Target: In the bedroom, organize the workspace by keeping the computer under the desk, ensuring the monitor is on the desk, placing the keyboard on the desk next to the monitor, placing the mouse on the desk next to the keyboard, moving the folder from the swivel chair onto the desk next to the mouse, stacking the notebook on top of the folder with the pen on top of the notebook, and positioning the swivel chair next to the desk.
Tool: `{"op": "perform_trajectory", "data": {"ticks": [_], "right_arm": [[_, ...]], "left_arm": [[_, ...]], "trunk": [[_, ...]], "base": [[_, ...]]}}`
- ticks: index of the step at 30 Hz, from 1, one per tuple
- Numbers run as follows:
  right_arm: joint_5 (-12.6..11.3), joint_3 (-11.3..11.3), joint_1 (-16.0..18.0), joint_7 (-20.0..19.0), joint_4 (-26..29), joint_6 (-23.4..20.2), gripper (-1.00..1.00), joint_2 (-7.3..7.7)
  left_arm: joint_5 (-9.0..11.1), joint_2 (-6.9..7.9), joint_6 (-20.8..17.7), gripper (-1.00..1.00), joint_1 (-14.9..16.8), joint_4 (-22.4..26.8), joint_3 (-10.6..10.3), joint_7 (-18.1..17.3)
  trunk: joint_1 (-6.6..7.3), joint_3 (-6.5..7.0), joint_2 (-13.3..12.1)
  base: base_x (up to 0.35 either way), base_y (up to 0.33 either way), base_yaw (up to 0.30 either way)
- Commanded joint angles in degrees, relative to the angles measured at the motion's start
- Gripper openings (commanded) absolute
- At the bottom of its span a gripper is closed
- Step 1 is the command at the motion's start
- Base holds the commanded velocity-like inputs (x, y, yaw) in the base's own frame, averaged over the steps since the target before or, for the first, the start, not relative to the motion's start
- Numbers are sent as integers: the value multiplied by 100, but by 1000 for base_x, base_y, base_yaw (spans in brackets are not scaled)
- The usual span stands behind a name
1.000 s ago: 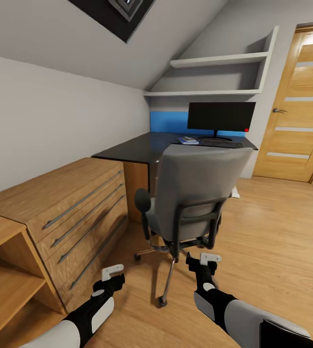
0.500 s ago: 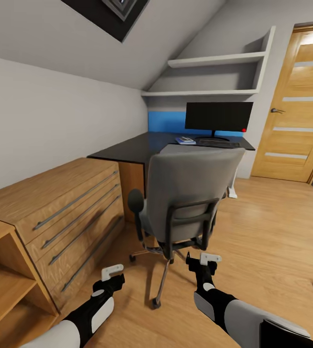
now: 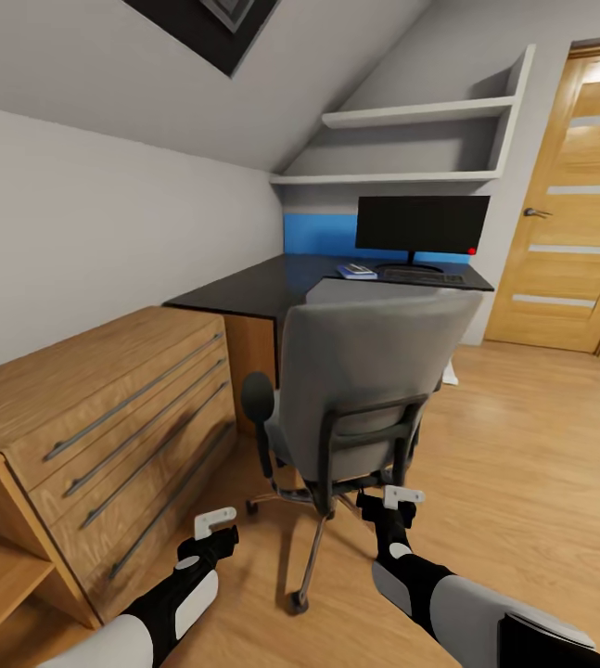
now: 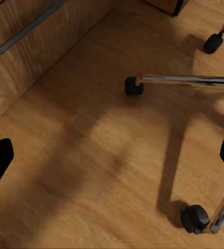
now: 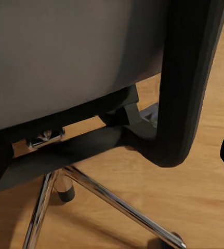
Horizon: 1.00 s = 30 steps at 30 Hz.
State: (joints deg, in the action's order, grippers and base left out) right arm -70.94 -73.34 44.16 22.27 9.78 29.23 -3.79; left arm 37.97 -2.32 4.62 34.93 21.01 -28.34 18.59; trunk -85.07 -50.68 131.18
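Grey-padded swivel chair (image 3: 360, 380) right ahead of the empty, spread-open right gripper (image 3: 390, 502) should roll easy on casters, so the stiff black back frame (image 5: 187, 88) looks like the grab spot.

Even bright light, soft floor shadows

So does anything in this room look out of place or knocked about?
Nothing looks damaged or spilled. The swivel chair stands upright with its back to the camera, between the robot and the desk; the monitor stands straight on the desk.
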Motion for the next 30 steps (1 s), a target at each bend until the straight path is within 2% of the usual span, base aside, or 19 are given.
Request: {"op": "perform_trajectory", "data": {"ticks": [1,17,30], "right_arm": [[-34,-49,5,36,6,13,100,1],[-34,-49,5,37,6,13,100,-2],[-34,-49,5,37,6,13,100,-3]], "left_arm": [[58,3,32,100,5,0,-49,33],[62,4,37,100,5,-1,-49,37],[62,3,31,100,5,-1,-49,40]], "trunk": [[-1,-6,2],[-1,-4,2],[-1,23,2]], "base": [[207,0,0],[41,0,10],[1,0,207]]}}
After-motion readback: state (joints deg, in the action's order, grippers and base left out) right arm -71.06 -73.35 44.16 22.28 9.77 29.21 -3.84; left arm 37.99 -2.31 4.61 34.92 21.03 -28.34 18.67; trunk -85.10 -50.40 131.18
